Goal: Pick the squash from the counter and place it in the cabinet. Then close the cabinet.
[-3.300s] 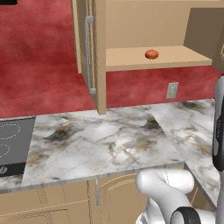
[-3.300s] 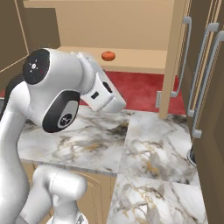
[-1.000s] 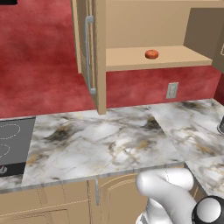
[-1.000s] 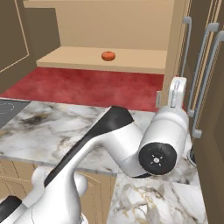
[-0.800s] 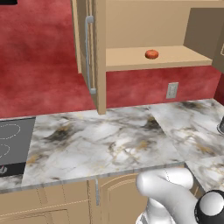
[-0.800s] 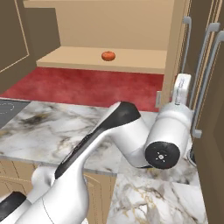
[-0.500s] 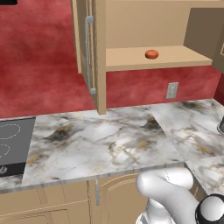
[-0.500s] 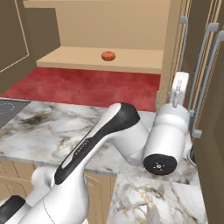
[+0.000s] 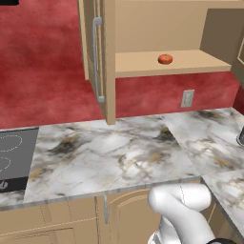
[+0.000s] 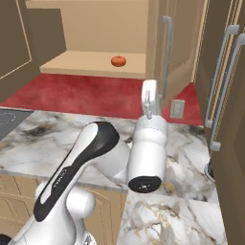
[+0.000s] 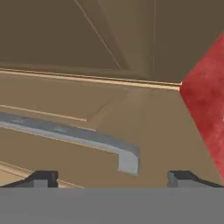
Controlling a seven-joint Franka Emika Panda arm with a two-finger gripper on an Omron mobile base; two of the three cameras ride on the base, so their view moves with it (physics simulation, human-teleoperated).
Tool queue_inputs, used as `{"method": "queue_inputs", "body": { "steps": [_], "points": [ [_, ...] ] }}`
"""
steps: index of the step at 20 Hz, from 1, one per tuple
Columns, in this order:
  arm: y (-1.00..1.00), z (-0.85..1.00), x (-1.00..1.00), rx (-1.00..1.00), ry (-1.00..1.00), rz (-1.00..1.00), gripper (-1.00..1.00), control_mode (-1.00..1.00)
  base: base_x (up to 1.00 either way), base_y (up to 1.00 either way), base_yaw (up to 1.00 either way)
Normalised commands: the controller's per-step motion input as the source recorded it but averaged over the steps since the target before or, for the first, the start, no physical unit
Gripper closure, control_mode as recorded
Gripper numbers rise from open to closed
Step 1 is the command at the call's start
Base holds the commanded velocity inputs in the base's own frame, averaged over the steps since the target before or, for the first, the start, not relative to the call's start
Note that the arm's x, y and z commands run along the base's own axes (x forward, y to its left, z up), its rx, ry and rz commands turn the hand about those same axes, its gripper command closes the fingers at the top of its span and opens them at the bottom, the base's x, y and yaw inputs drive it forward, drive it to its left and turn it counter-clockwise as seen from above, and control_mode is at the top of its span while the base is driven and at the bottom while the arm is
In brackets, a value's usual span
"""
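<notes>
Since a second ago the arm has swung up toward the right door; your gripper (image 11: 111,179) hangs released, its handle (image 11: 78,138) at 9 o'clock. Squash (image 10: 118,61) rests on the cabinet (image 10: 91,24) shelf. Door judged rigid; push its panel.

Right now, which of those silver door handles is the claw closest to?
The handle on the open cabinet door just right of the shelf holding the squash. The claw rises beside it; the paired handles further right are farther off.
</notes>
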Motion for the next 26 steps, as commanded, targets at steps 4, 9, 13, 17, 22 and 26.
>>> {"method": "queue_inputs", "body": {
  "steps": [4,9,13,17,22,26],
  "points": [
    [1.0,0.31,0.69,-0.13,-0.01,0.06,-1.0,-1.0,0.0,0.0,0.0],
    [1.0,0.3,1.0,-0.11,0.0,0.0,-1.0,-1.0,0.0,0.0,0.0],
    [0.81,0.17,1.0,-0.1,0.0,0.0,-1.0,-1.0,0.0,0.0,0.0],
    [0.5,0.04,1.0,-0.09,0.0,0.0,-1.0,-1.0,0.0,0.0,0.0],
    [0.25,0.04,1.0,-0.1,0.0,0.0,-1.0,-1.0,0.0,0.0,0.0],
    [0.11,0.13,1.0,-0.1,0.01,0.0,-1.0,-1.0,0.0,0.0,0.0]
  ]
}}
